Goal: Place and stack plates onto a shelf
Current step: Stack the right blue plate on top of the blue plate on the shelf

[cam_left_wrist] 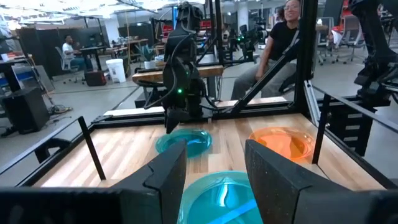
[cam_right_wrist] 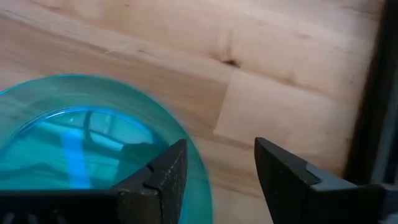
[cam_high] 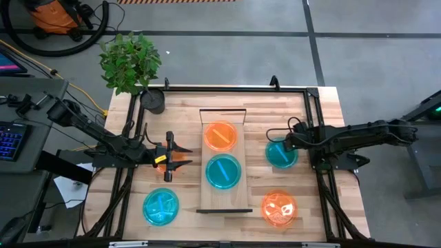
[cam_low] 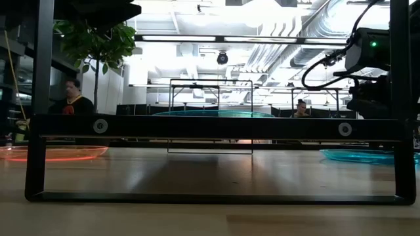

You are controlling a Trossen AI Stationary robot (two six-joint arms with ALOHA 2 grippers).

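The shelf [cam_high: 207, 189] lies mid-table with an orange plate [cam_high: 220, 136] and a cyan plate [cam_high: 223, 171] flat on its board. My left gripper [cam_high: 180, 157] is open, left of the shelf, pointing toward it above an orange plate [cam_high: 160, 163] that it mostly hides. Its wrist view shows the shelf's cyan plate [cam_left_wrist: 217, 199] just ahead of the fingers. My right gripper [cam_high: 289, 141] is open over the far edge of a cyan plate [cam_right_wrist: 74, 143] lying on the table right of the shelf. One finger hangs over the plate, the other over bare wood, both above it.
Another cyan plate [cam_high: 160, 205] lies near-left and another orange plate [cam_high: 279, 208] near-right on the table. A black plant pot [cam_high: 153, 101] stands at the far-left corner. Dark frame rails [cam_high: 313, 124] border the table. People sit in the room beyond [cam_left_wrist: 283, 37].
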